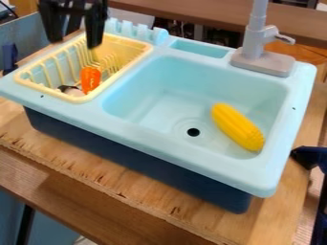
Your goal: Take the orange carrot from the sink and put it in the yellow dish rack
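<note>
From here I see the pincer [75, 42] above the yellow rack [145, 48], spread open and holding nothing. An orange toy [91, 79] already sits in the rack; the toy corn [237, 127] lies in the sink [191, 165], right of the drain [193, 132].

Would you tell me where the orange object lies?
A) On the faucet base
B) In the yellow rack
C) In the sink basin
B: the orange object lies within the rim of the yellow rack, to the side of the basin.
</note>
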You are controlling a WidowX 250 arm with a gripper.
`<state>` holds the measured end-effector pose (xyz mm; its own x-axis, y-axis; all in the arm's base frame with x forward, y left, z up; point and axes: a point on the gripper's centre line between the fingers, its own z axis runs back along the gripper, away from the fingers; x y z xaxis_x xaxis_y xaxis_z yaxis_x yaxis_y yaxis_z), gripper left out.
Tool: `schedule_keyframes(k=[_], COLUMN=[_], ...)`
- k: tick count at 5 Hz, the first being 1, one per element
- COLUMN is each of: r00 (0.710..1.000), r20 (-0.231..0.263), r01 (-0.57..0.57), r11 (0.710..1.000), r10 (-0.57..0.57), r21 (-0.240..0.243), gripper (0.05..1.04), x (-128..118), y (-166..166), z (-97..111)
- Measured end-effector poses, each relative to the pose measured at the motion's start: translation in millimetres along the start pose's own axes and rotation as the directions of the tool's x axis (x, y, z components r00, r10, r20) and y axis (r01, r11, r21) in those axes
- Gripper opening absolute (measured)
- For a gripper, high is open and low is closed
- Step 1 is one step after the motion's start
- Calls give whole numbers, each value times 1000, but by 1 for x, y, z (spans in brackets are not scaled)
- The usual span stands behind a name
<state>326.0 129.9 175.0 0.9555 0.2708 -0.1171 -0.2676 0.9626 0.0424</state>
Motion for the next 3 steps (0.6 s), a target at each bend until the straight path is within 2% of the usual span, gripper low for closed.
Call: schedule_keyframes(k=[1, 2, 3], r00=[993, 978, 960], r20=[58, 89, 53], r01=[103, 193, 279], r11=[994, 981, 959], r10=[-105, -189, -277], r21=[35, -38, -41], gripper=[1001, 1001, 999], x=[-10, -14, -23], y=[-24, -59, -90], z=[27, 9, -14])
